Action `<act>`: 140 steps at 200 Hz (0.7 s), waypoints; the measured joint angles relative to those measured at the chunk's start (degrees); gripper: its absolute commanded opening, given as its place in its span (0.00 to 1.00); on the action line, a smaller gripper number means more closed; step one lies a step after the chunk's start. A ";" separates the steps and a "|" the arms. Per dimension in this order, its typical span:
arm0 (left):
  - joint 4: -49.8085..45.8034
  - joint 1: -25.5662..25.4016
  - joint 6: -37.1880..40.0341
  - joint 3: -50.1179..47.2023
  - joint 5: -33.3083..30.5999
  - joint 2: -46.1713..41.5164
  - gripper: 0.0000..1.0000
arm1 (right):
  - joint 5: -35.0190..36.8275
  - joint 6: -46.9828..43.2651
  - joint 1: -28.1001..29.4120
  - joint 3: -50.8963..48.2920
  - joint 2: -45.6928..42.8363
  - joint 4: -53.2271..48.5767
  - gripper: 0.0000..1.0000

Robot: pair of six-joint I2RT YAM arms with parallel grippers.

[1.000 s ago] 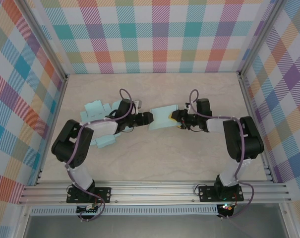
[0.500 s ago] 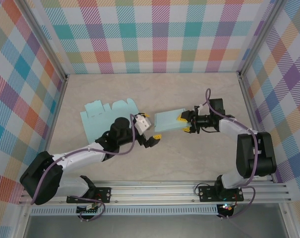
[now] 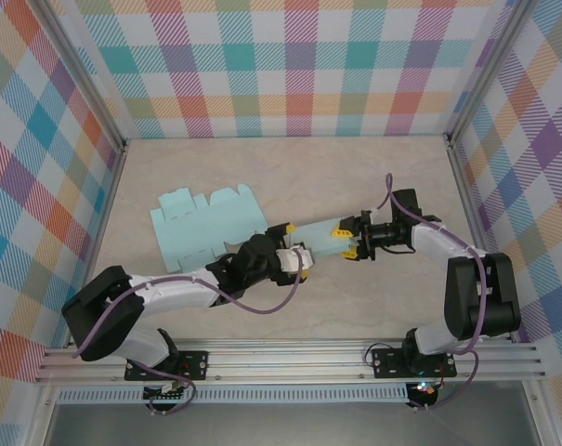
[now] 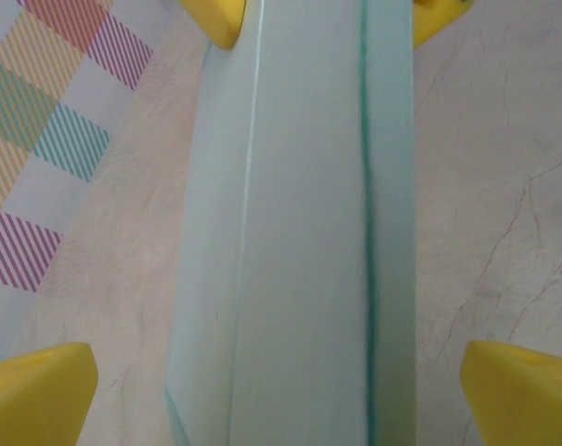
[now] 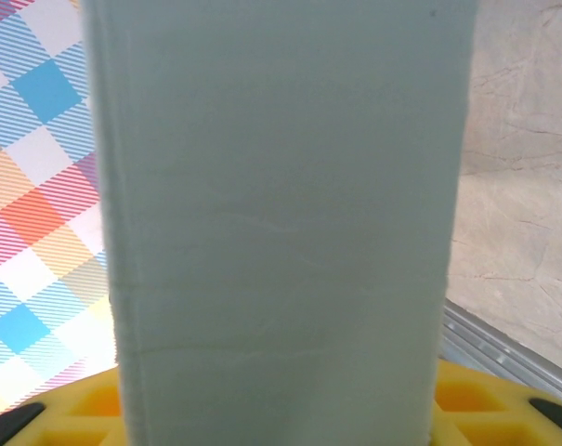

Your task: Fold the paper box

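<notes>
The partly folded pale teal paper box [image 3: 320, 238] hangs over the table's middle, and my right gripper [image 3: 348, 242] is shut on its right end. In the right wrist view the box [image 5: 281, 214] stands close before the camera, with the yellow fingers [image 5: 471, 400] at its base. My left gripper [image 3: 299, 245] is open wide across the box's left end. In the left wrist view the box [image 4: 299, 232] runs between its yellow fingertips [image 4: 39, 395], with a gap on each side. The right gripper's yellow fingers [image 4: 215, 19] pinch the far end.
A second, flat teal box sheet [image 3: 202, 223] with notched tabs lies on the beige table [image 3: 290, 177] at the left, behind my left arm. Checked walls and metal rails [image 3: 290, 358] enclose the workspace.
My left gripper has swung right and up to the box and opened fully around its left end. The right gripper has kept hold and shifted the box slightly nearer.
</notes>
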 measured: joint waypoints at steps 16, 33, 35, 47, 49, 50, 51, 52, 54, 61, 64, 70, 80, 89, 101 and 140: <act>0.04 -0.13 0.61 0.90 -1.86 1.25 0.91 | -0.20 -0.44 0.00 0.00 0.17 -0.57 0.50; 0.11 -0.13 0.96 1.42 -3.04 1.81 0.78 | -0.24 -0.70 0.00 0.00 0.44 -0.79 0.50; 0.11 -0.13 0.79 1.44 -3.19 1.86 0.77 | -0.24 -0.74 0.00 0.00 0.50 -0.83 0.50; -0.39 -0.13 1.11 1.84 -3.43 1.88 0.72 | -0.44 -0.87 -0.02 0.00 0.92 -1.03 0.50; -0.57 -0.13 1.33 1.97 -3.50 1.88 0.71 | -0.52 -0.87 -0.02 0.00 1.01 -1.07 0.50; -0.66 -0.13 1.44 1.99 -3.50 1.88 0.70 | -0.55 -0.90 -0.02 0.00 1.03 -1.09 0.50; -0.76 -0.13 1.51 2.03 -3.50 1.88 0.70 | -0.61 -0.90 -0.02 0.00 1.07 -1.09 0.50; -0.92 -0.13 1.42 2.10 -3.45 1.88 0.70 | -0.63 -0.90 -0.02 0.00 1.09 -1.09 0.50; -1.03 -0.13 1.31 2.16 -3.45 1.88 0.69 | -0.68 -0.96 0.00 0.00 1.16 -1.14 0.50; -1.77 -0.13 1.36 2.51 -3.43 1.90 0.66 | -0.87 -1.07 -0.02 0.00 1.31 -1.18 0.50; -2.01 -0.15 1.70 2.64 -3.43 1.90 0.64 | -1.01 -1.11 -0.02 0.00 1.40 -1.20 0.50; -2.80 -0.15 1.73 2.93 -3.39 1.90 0.61 | -1.16 -1.29 -0.02 0.00 1.55 -1.20 0.50; -3.50 -0.15 1.55 3.21 -3.10 1.90 0.57 | -1.51 -1.68 -0.02 0.00 1.79 -1.22 0.51; -4.46 -0.17 1.49 3.48 -3.02 1.90 0.51 | -1.57 -1.95 -0.02 0.00 1.97 -1.31 0.51; -6.32 -0.26 1.68 4.00 -2.12 1.90 0.47 | -1.53 -2.16 -0.02 0.00 2.16 -1.44 0.52; -13.55 -0.26 1.53 6.95 -0.13 1.86 0.37 | -0.76 -3.67 -0.09 0.04 2.43 -2.64 0.59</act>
